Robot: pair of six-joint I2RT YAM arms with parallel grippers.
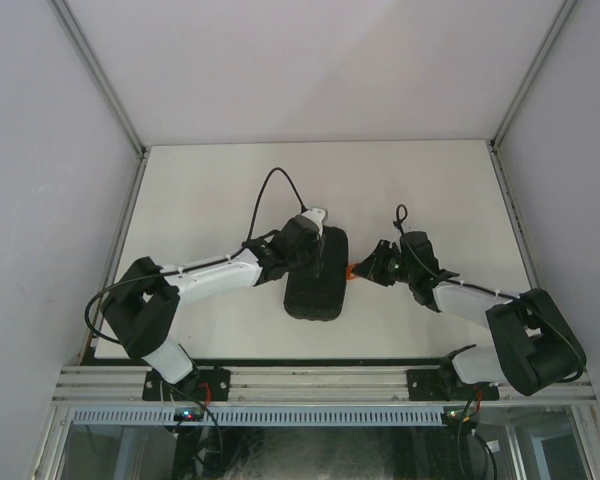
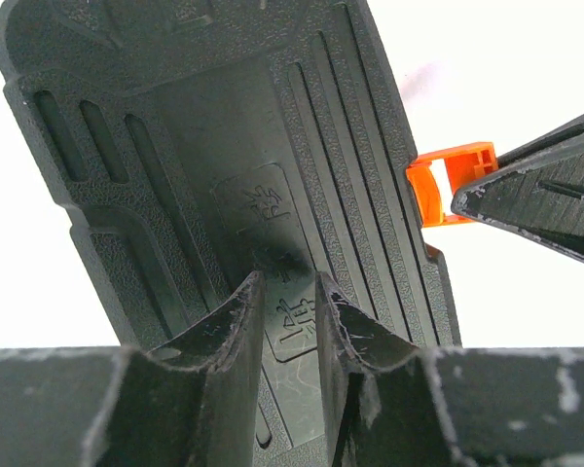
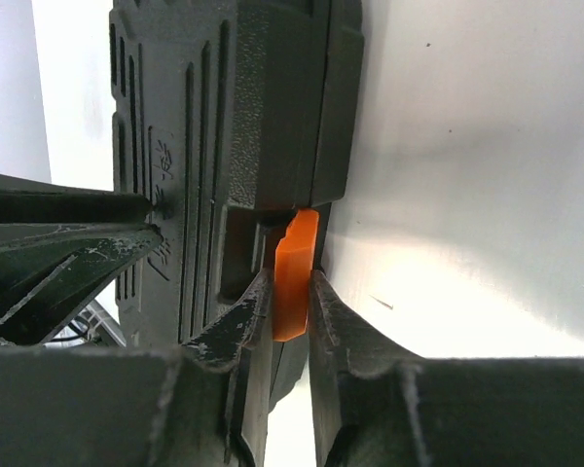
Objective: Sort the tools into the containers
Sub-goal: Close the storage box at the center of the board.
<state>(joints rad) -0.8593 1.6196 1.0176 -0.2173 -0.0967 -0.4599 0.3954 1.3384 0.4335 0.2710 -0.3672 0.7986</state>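
Toward the centre of the table [image 1: 210, 190], the closed tool case [image 1: 315, 285] is lying with its long axis running near edge to far edge.
Its orange latch [image 3: 294, 272] is facing the right edge, with the right gripper [image 3: 290, 280] pinching it; the left gripper [image 2: 289, 287] is resting on the shell, jaws slightly parted.

The left arm [image 1: 205, 275] and right arm [image 1: 470, 298] have white link shells between bulky black joint housings. A thin black cable [image 1: 270, 190] loops above each wrist. The jaws are matte black, ribbed, scuffed pale at the edges.
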